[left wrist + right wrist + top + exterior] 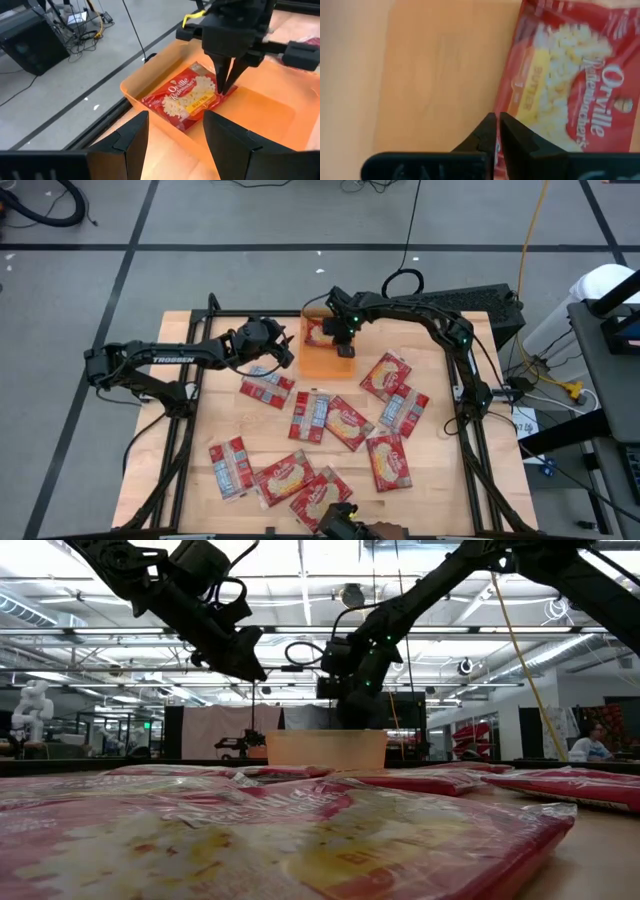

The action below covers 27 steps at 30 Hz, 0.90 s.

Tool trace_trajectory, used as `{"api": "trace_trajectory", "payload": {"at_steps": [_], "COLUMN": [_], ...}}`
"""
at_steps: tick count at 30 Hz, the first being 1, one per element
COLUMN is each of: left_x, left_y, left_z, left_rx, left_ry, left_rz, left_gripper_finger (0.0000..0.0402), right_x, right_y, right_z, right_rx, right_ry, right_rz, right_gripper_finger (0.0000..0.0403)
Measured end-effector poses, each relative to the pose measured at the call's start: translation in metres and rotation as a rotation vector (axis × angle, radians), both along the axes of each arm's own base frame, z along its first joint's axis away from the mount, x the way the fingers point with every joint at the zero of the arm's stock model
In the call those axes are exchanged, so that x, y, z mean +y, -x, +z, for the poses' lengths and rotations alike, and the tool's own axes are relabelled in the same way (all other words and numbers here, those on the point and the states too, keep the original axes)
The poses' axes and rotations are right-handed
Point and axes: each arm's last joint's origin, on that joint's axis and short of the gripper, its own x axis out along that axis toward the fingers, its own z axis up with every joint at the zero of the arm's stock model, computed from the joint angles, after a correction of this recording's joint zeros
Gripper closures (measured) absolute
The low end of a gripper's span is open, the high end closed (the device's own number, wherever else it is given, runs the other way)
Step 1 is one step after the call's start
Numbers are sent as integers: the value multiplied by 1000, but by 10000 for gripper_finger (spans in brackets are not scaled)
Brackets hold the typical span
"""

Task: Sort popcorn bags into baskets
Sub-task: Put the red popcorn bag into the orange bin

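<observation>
Left gripper (283,348), fingers spread apart and empty, hovers just left of the shallow translucent orange plastic tray (330,363) at the table's far edge. One flat red popcorn packet (186,96) lies face up in the tray's far half. Right gripper (226,85) points down into the tray, tips pressed together at that packet's edge. Other red packets (347,423) lie scattered over the light wooden table (430,470), several showing whitish backs.
</observation>
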Motion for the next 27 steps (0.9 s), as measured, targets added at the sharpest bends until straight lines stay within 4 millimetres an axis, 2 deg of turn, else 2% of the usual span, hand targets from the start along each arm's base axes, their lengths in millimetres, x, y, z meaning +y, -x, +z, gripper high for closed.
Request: {"api": "trace_trajectory", "payload": {"at_steps": [8, 13, 16, 22, 25, 27], "left_x": [1, 2, 2, 2, 2, 2], "left_y": [-2, -3, -3, -3, -3, -3], "left_z": [6, 7, 7, 7, 7, 7], "left_rx": [-52, -62, -56, -55, -54, -53], "left_ry": [-32, -40, -49, -52, -52, -51], "left_rz": [-4, -3, -8, -10, -10, -11], "left_gripper_finger": [211, 211, 211, 211, 211, 211], "right_x": [-9, -11, -14, -21, -18, -13], "right_y": [-7, -10, -12, -10, -7, -6], "right_z": [-25, -30, -27, -20, -6, 12], "right_rx": [38, 63, 75, 103, 115, 88], "right_ry": [98, 178, 232, 235, 256, 268], "right_rz": [-30, -24, -36, -43, -47, -42], "right_gripper_finger": [388, 388, 388, 388, 388, 388]}}
